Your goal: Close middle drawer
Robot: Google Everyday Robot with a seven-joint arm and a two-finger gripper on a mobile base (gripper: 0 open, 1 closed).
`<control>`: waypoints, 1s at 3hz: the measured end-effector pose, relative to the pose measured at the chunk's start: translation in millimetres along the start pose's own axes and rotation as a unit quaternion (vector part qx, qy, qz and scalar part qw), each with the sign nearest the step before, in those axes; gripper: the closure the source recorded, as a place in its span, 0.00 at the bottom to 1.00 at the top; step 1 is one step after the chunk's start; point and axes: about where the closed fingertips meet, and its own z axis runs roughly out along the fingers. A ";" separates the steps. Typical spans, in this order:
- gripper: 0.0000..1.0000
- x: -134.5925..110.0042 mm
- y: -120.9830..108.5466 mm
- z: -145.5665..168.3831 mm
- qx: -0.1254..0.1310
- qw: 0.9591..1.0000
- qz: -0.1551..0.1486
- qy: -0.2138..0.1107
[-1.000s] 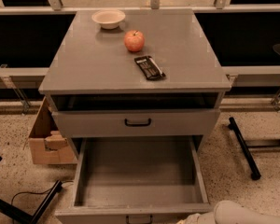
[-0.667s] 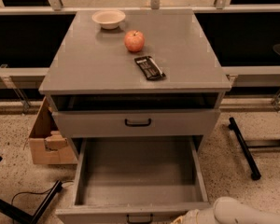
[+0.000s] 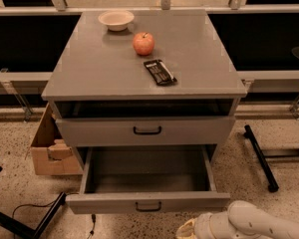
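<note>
I can read no text, label, brand or number anywhere from here. The dark flat packet (image 3: 160, 71), lying towards the front right of the grey desk (image 3: 89, 68), carries pale markings, but they are too small for me to make out as letters or figures. The pale gripper (image 3: 188, 230) sits low, in front of and below the desk's front edge, towards its right corner, and I can read no writing on it.

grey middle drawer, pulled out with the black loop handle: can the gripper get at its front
Probably yes: the gripper hangs just before the pulled-out grey middle drawer, right of its black loop handle, with nothing between.
</note>
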 end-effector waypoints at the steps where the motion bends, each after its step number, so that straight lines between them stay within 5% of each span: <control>1: 1.00 -4.5 -41.0 -1.1 0.010 1.000 -0.014 -0.022; 2: 1.00 -10.0 -86.9 3.3 0.000 0.998 -0.030 -0.058; 3: 1.00 -15.3 -95.7 10.9 -0.002 0.998 -0.036 -0.054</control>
